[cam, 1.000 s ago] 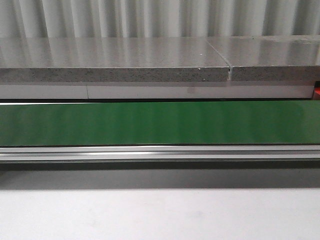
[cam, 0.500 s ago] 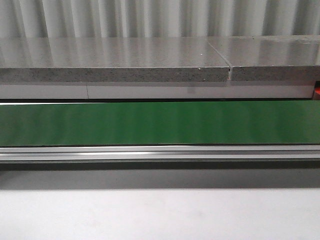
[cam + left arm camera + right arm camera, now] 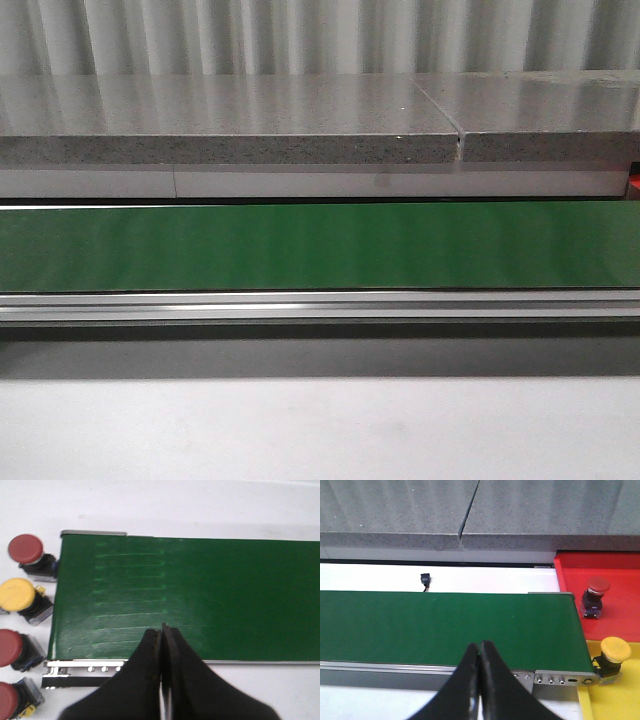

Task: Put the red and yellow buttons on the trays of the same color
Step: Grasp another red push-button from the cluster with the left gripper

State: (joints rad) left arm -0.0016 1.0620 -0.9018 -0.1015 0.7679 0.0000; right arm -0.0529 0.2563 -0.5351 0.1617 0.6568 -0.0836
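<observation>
From the front I see only the green conveyor belt [image 3: 320,245] running across, its metal rail along the near side and a grey stone slab [image 3: 230,120] behind it; no buttons, no more than a sliver of the red tray at the right edge and neither of my arms show here, so this view gives me no check on a grasp. At my left wrist my fingers [image 3: 161,645] are clenched together on nothing, hanging over the near edge of the belt. Off the belt's end on the white table [image 3: 165,505] four buttons wait in a row: a red button [image 3: 26,549], a yellow button [image 3: 17,594], and two more red ones [image 3: 9,647] [image 3: 7,700], close enough that fingers coming down on one could knock its neighbour or tip it. At my right wrist my fingers [image 3: 480,670] are likewise closed and empty above the belt. At the belt's other end a red button [image 3: 596,587] already stands on the red tray [image 3: 615,565] and a yellow one [image 3: 614,650] on the yellow tray [image 3: 615,700], just beside the belt's corner. I judge a careless drop there could topple these, or a button riding the belt could run past me.
</observation>
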